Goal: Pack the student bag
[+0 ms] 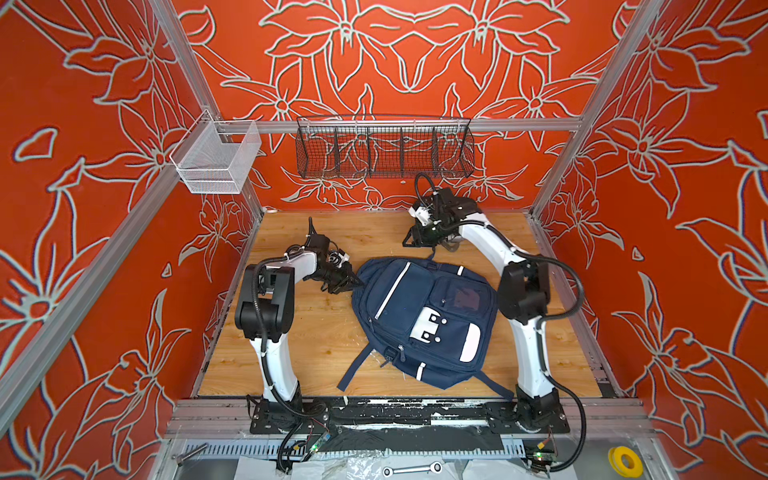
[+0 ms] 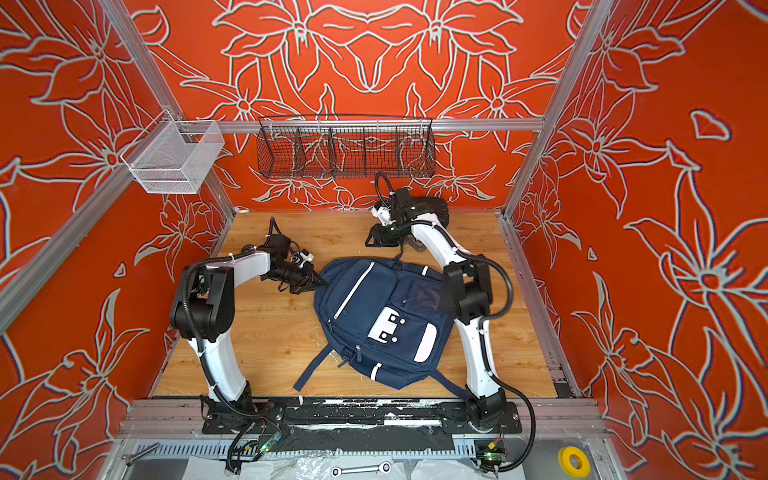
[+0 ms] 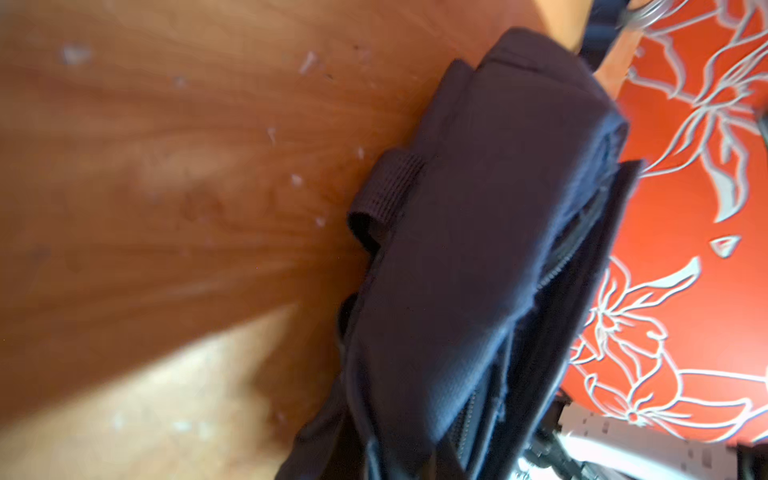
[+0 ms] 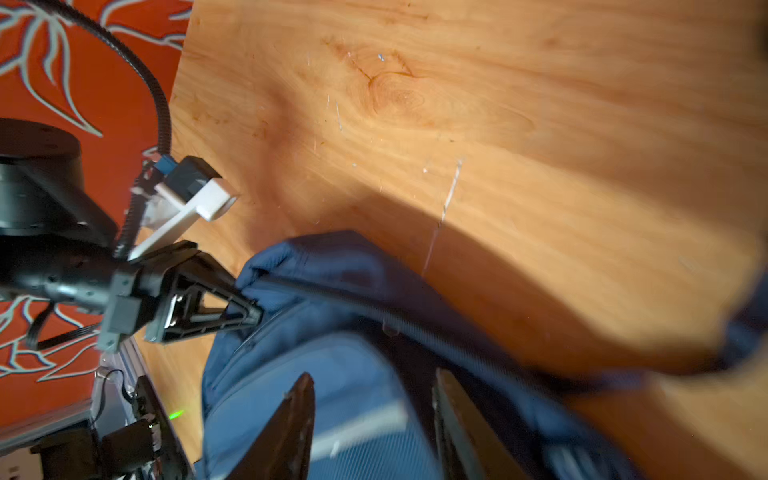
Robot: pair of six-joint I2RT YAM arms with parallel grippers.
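The bag (image 1: 419,316) (image 2: 374,316) lies flat on the table (image 1: 316,332), front side up, its white patch (image 1: 428,326) facing the camera in both top views. Its top end points to the left and its straps (image 1: 353,374) trail off its near side

The left gripper (image 1: 357,284) (image 2: 320,282) is at the bag's far left corner. The right wrist view shows it (image 4: 249,301) with jaws pinched together on a fold of the bag's edge fabric. The left wrist view is blurred and filled by dark bag cloth (image 3: 478,249) with a webbing loop (image 3: 386,195) on it; the fingers do not show there

The right gripper (image 1: 409,241) (image 2: 372,239) hangs at the bag's far side, clear of the fabric. In its own wrist view (image 4: 374,374) the two fingers (image 4: 301,411) stand apart with blue cloth in the gap below, holding nothing

A black wire basket (image 1: 384,147) hangs on the wall beyond the bag's far side, and a white mesh basket (image 1: 216,153) hangs beyond the bag's far left corner
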